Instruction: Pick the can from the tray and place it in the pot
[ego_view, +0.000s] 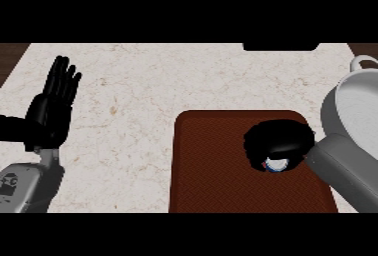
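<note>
A dark red-brown tray (214, 170) lies on the counter at the lower middle. Over its right part my right hand (279, 137) curls down around the can (275, 164), of which only a small white and blue bit shows under the fingers. Whether the can is lifted off the tray I cannot tell. The grey pot (354, 110) with a white loop handle stands at the right edge, just beyond the tray's far right corner. My left hand (53, 107) rests open at the left edge, fingers up.
The pale marble counter (162, 85) stretches left of and behind the tray. A dark object (280, 46) sits at the counter's far edge. My right forearm (347, 175) crosses the tray's right edge next to the pot.
</note>
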